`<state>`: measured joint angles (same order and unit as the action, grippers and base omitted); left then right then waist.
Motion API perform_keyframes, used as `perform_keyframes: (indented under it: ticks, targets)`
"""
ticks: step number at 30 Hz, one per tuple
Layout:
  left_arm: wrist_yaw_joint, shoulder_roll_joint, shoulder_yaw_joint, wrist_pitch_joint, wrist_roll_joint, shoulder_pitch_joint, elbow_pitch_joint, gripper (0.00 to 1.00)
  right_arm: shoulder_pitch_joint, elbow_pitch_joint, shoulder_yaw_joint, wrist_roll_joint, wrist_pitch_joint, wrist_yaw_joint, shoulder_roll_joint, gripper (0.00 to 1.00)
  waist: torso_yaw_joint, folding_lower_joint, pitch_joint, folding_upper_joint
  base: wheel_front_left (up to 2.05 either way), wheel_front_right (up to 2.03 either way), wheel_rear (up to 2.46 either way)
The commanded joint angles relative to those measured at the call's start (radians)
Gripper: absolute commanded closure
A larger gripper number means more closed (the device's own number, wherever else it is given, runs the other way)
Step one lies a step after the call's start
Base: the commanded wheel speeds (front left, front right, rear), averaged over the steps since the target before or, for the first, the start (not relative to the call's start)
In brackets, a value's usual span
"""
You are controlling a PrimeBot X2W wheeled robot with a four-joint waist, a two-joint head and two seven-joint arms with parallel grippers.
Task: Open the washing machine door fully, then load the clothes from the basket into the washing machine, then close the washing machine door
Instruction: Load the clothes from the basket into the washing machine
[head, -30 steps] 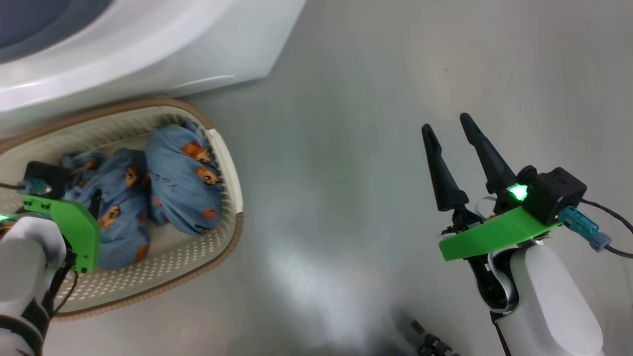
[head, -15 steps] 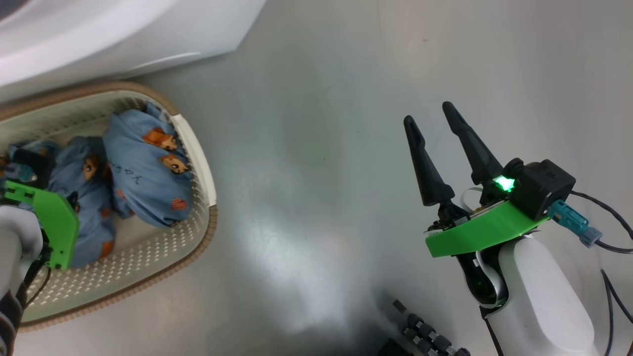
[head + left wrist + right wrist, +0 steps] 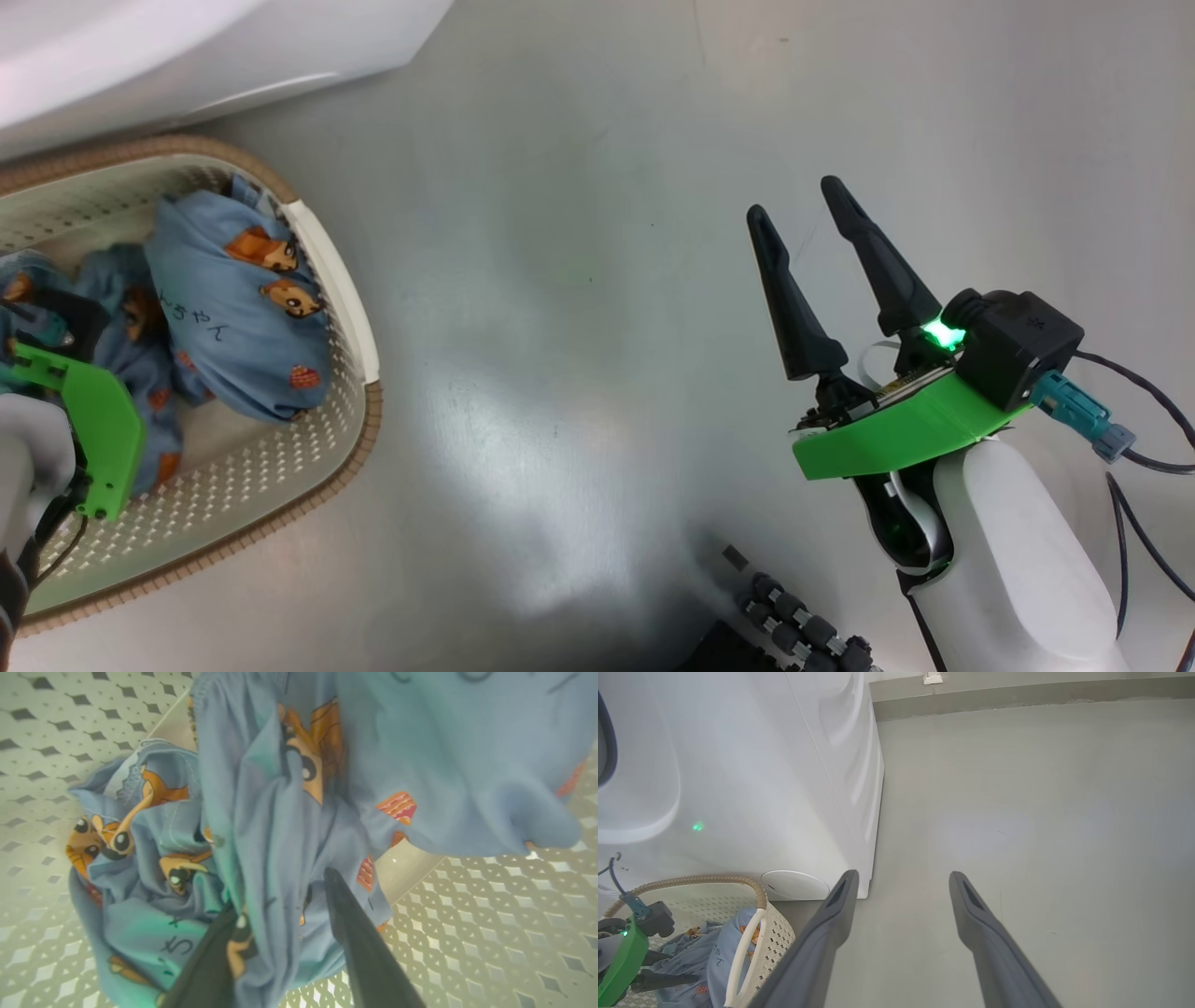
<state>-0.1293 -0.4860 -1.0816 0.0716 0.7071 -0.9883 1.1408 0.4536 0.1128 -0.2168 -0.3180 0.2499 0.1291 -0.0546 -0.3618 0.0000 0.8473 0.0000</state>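
Two fingers point(image 3: 364, 952) of our left gripper point(image 3: 280, 891) straddle a fold of the clothes point(image 3: 420, 742), whether clamped we cannot tell; our right gripper point(image 3: 794, 198) gapes well apart.

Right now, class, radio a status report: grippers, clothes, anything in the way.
Left gripper in the basket, jaws apart astride a fold of clothes. Right gripper open over the floor. Nothing blocking.

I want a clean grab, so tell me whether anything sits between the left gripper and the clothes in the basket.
Nothing visible does. In the left wrist view the left gripper stands open astride a fold of the clothes, fabric right between its jaws. The basket shows only beside and beneath the cloth.
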Motion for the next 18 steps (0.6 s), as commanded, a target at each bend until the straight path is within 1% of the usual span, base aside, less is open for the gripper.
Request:
perform_keyframes:
  ticks: [1, 7, 12, 18]
  targets:
    - [-0.001, -0.034, 0.008, -0.005, 0.024, -0.006, -0.004, 1.0, -0.016, -0.027, -0.013, -0.004, 0.012, 0.002, 0.004, 0.0, 0.004, 0.0, -0.005, 0.0, 0.0, 0.0, 0.0]
    - [-0.001, -0.011, 0.004, -0.046, 0.089, 0.003, 0.01, 1.0, -0.016, -0.025, -0.002, 0.001, 0.012, 0.002, 0.004, 0.0, 0.024, 0.0, -0.036, 0.0, 0.0, 0.0, 0.0]
    - [-0.001, 0.024, 0.04, -0.141, 0.164, 0.029, 0.04, 1.0, -0.021, -0.012, 0.01, 0.01, 0.012, 0.002, 0.004, 0.0, 0.05, 0.0, -0.097, 0.0, 0.0, 0.0, 0.0]
    - [-0.001, 0.083, 0.097, -0.261, 0.256, 0.096, 0.068, 1.0, -0.053, 0.01, 0.034, 0.01, 0.012, 0.002, -0.015, 0.0, 0.093, 0.0, -0.208, 0.0, 0.0, 0.0, 0.0]
